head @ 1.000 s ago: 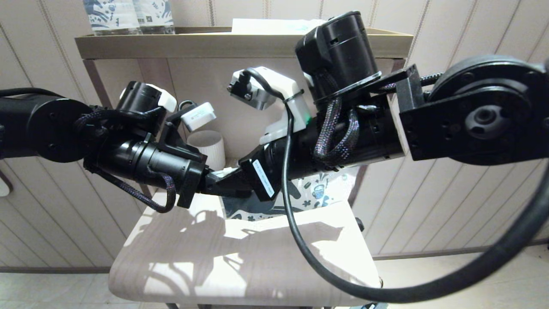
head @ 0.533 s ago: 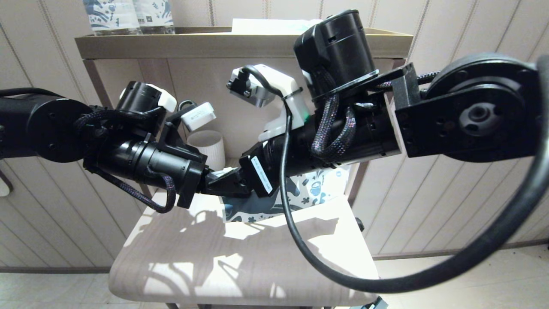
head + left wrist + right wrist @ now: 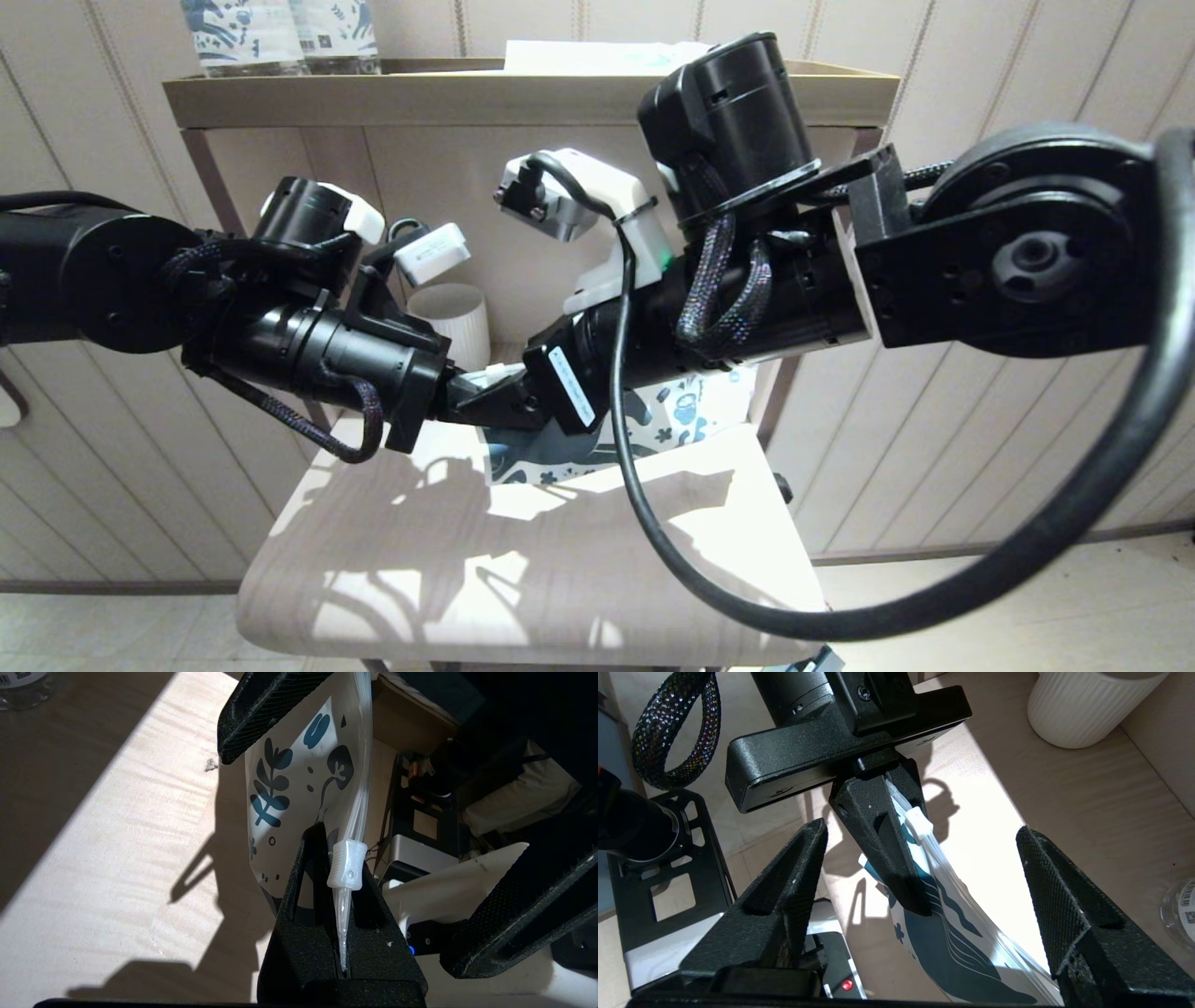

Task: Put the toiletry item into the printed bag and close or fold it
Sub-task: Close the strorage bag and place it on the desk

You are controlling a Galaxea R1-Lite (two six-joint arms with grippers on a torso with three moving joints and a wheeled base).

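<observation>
The printed bag (image 3: 677, 415) hangs above the table between both arms, white with dark teal motifs (image 3: 289, 788) and a teal whale (image 3: 952, 933). My left gripper (image 3: 340, 854) is shut on the clear strip along the bag's top edge, right beside the white slider (image 3: 345, 864). My right gripper (image 3: 920, 829) stands open, one finger on each side of the bag and of the left gripper's fingers (image 3: 878, 858), touching neither. One right finger (image 3: 261, 714) shows beyond the bag in the left wrist view. The toiletry item is hidden.
A white ribbed cup (image 3: 453, 322) stands at the back of the wooden table (image 3: 523, 560), under a shelf tray (image 3: 523, 98) holding printed bottles (image 3: 280, 33) and a flat white packet (image 3: 597, 56). A clear bottle (image 3: 1178, 910) stands on the table near the right gripper.
The right arm's wrist has shifted slightly and the visible part of the bag has moved a little with it. The left arm has stayed still, holding the bag.
</observation>
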